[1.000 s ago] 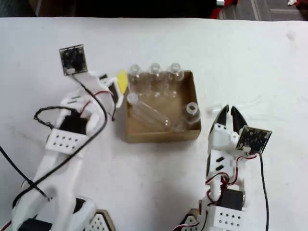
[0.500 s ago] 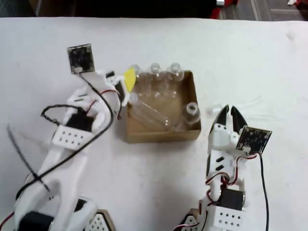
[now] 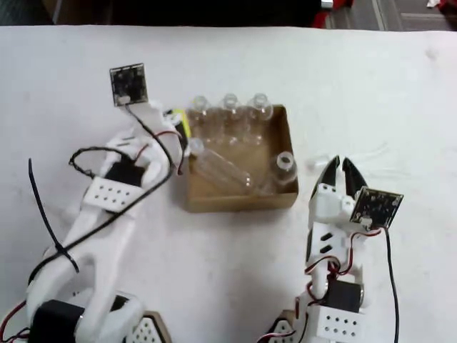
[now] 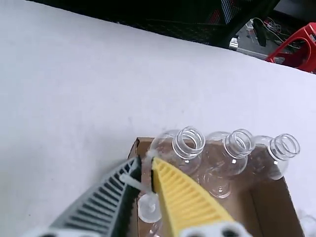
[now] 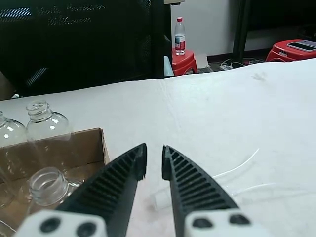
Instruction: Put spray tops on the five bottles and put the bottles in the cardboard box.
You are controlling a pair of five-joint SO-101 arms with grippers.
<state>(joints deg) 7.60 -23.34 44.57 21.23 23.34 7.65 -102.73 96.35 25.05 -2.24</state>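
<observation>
White counter (image 3: 86, 64), five bottles (image 3: 230, 103) sit topless in the cardboard box (image 3: 235, 201): left claw (image 4: 145, 166), pinching a whitish piece (image 4: 142, 178) at the box's left rim, could snag the rim or roll the lying bottle (image 3: 221, 170); right claw (image 5: 154, 160) slightly spread, empty.

Bright, even light from overhead washes the white tabletop (image 3: 371, 86) nearly to glare in the high view. Shadows are soft and faint, gathering mostly inside the cardboard box (image 3: 239, 200). Small highlights glint on the clear bottles (image 4: 190, 143). The room behind (image 5: 74, 44) is dark.
</observation>
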